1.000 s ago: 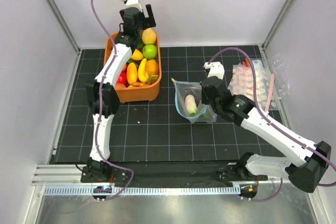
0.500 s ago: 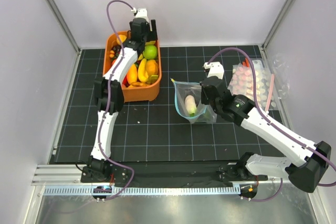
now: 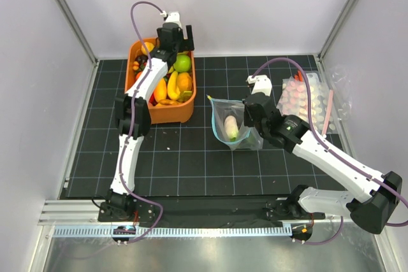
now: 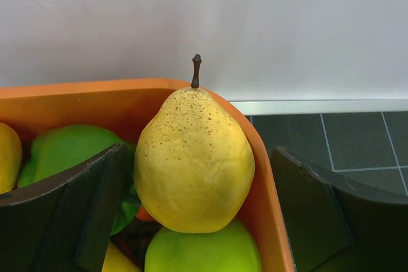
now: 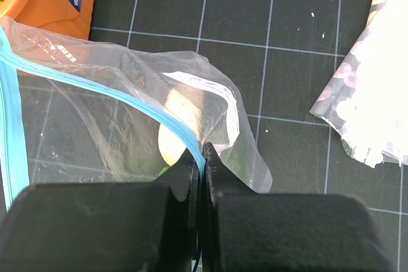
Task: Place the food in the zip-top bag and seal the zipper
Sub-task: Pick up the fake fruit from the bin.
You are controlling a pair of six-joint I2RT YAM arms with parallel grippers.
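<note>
With your left fingers (image 4: 89,211) spread around the yellow pear (image 4: 194,157) in the orange basket (image 4: 95,88), one seemingly outside the rim, bring it inside before closing, while your right fingers (image 5: 172,221), clenched on the zipper (image 5: 159,116), prop the zip-top bag (image 5: 95,132) open on the counter (image 3: 191,157).

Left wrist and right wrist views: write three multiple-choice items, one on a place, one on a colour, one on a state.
1. The yellow pear is:
A. in the orange basket, at its corner
B. lying outside it
C. lifted clear of it

2. The zipper is:
A. pink
B. teal-blue
C. orange

3. The right claw is:
A. wide open
B. shut on the zipper
C. out of view

Key:
1 A, the pear rests on green fruit against the basket wall.
2 B, a teal-blue strip edges the clear zip-top bag.
3 B, its fingers are pressed together with the strip between them.
</note>
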